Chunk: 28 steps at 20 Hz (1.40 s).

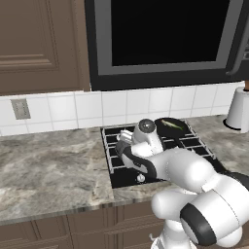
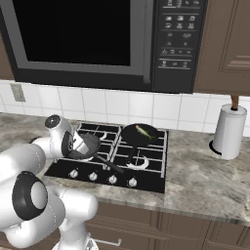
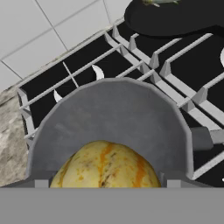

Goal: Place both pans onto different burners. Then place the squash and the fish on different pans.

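Observation:
A dark grey pan [image 3: 113,113] sits on the hob's front left burner [image 2: 89,155], with its handle pointing to the front right. My gripper [image 3: 107,183] hangs low over this pan, shut on the yellow-orange squash [image 3: 105,166], whose sides reach out to both fingers. From the right base view the hand [image 2: 74,141] covers the pan's left half [image 2: 90,144]. A second black pan [image 2: 140,135] rests on the back right burner, and the greenish fish [image 2: 145,132] lies in it. That pan [image 1: 171,127] and the fish [image 1: 170,124] also show behind my arm.
A black microwave [image 2: 97,39] hangs low above the hob. A paper towel roll [image 2: 228,131] stands on the marble counter to the right. The knobs [image 2: 102,177] line the hob's front edge. A white tiled wall closes the back.

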{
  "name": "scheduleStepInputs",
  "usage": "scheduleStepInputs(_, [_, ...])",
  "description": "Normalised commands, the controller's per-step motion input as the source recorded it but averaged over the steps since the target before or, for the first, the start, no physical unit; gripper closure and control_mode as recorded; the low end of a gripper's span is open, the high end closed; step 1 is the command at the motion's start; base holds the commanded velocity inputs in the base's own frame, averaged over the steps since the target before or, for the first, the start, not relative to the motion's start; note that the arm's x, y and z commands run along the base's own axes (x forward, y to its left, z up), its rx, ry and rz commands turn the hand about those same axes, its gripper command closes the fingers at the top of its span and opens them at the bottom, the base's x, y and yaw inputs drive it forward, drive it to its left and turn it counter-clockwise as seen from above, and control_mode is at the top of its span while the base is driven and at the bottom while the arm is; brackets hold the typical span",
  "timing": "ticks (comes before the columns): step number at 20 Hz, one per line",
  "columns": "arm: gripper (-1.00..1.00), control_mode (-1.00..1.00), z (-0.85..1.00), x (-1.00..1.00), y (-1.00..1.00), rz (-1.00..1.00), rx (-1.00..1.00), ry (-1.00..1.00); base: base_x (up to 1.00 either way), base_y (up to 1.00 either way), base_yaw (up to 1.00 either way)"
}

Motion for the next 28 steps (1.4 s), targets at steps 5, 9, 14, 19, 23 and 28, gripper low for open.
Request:
scheduleStepInputs(5, [1.0,-1.0,-0.14,0.08,0.05,0.0,0.0,0.0,0.0,0.0,0.0])
scheduleStepInputs(9, [1.0,-1.0,-0.25,0.06,0.03,0.0,0.0,0.0,0.0,0.0,0.0])
scheduleStepInputs(14, [-1.0,-1.0,-0.32,0.07,0.0,0.0,0.0,0.0,0.0,0.0,0.0])
scheduleStepInputs(19, [-1.0,-1.0,-0.07,0.01,0.0,0.0,0.0,0.0,0.0,0.0,0.0])
scheduleStepInputs(23, [-1.0,-1.0,0.0,0.0,0.0,0.0,0.0,0.0,0.0,0.0,0.0])
scheduleStepInputs(28, [-1.0,-1.0,0.16,0.0,0.0,0.0,0.0,0.0,0.0,0.0,0.0])
